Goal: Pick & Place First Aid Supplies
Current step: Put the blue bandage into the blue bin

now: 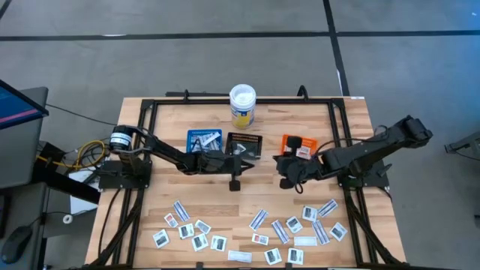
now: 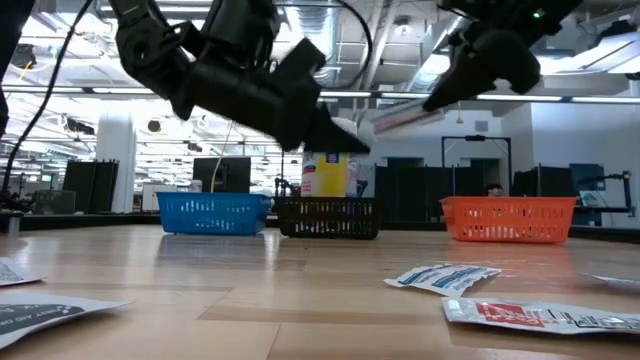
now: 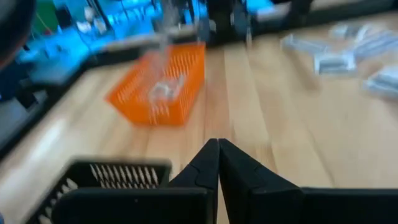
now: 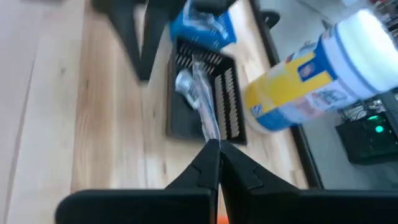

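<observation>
Several first aid supplies, small flat packets [image 1: 262, 225], lie spread over the table's near half; some also show in the low view [image 2: 445, 275]. My right gripper [image 4: 214, 148] hangs in the air near the orange tray [image 1: 298, 144], shut on a narrow white strip packet [image 2: 400, 113]. It points toward the black tray [image 4: 202, 102]. My left gripper [image 3: 219, 148] is shut with nothing visible between its fingers. It hovers by the black tray [image 1: 245, 142], pointing toward the orange tray [image 3: 158, 90], which holds packets. My right gripper pinches one end of the narrow strip packet [image 4: 210, 132] between its two fingertips. The fingers slant downward from the table's right side. The strip sticks out ahead of the fingertips along their line. It is lifted clear, well above the table.
Blue [image 1: 204, 140], black and orange trays stand in a row across the table's middle. A white-lidded, yellow-labelled tub [image 1: 242, 105] stands behind them at the far edge. A black frame [image 1: 150, 112] borders the table. Bare wood lies between the trays and the packets.
</observation>
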Controlling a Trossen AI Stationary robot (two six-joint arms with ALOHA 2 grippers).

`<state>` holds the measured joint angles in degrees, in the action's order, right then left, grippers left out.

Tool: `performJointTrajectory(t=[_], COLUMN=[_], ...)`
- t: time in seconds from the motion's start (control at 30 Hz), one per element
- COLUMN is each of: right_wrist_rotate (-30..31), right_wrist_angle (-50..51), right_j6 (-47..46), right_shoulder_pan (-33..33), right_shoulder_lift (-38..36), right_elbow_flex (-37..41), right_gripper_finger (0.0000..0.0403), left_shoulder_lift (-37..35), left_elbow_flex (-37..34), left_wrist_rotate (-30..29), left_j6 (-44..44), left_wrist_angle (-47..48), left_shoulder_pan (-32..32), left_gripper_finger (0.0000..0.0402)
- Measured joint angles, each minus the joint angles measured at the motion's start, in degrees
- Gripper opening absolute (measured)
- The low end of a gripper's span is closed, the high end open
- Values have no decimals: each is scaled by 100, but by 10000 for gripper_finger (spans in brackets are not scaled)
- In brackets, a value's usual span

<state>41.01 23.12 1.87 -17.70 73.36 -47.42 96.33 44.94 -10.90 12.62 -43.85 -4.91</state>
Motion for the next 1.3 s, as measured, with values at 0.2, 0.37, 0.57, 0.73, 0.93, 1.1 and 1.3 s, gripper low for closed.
performJointTrajectory(t=[0.2, 0.37, 0.57, 0.73, 0.93, 1.1, 1.3], right_wrist_rotate=[-43, -46, -60, -65, -287, -1025, -1121], right_wrist_angle=[452, 446, 448, 426, 16, -193, -132], right_j6=[-478, -493, -495, -495, -744, -796, -796], right_shoulder_pan=[-57, -8, -4, -4, 30, 147, 217], right_shoulder_lift=[-126, -108, -100, -98, -98, -98, -98], right_elbow_flex=[2, 2, 2, 2, 2, 2, 2], right_gripper_finger=[0, 0, 0, 0, 0, 0, 0], left_shoulder_lift=[-20, -22, -22, -22, -22, -22, -22], left_elbow_flex=[16, 22, 22, 22, 22, 27, 27], left_wrist_rotate=[-8, -8, -20, -21, -21, -18, -23], left_j6=[-2, -2, -2, -2, -2, -275, -432], left_wrist_angle=[-52, -89, -115, -119, -150, -158, -156], left_shoulder_pan=[4, 2, 4, 4, 4, 28, 79], left_gripper_finger=[7, 14, 12, 16, 40, 65, 82])
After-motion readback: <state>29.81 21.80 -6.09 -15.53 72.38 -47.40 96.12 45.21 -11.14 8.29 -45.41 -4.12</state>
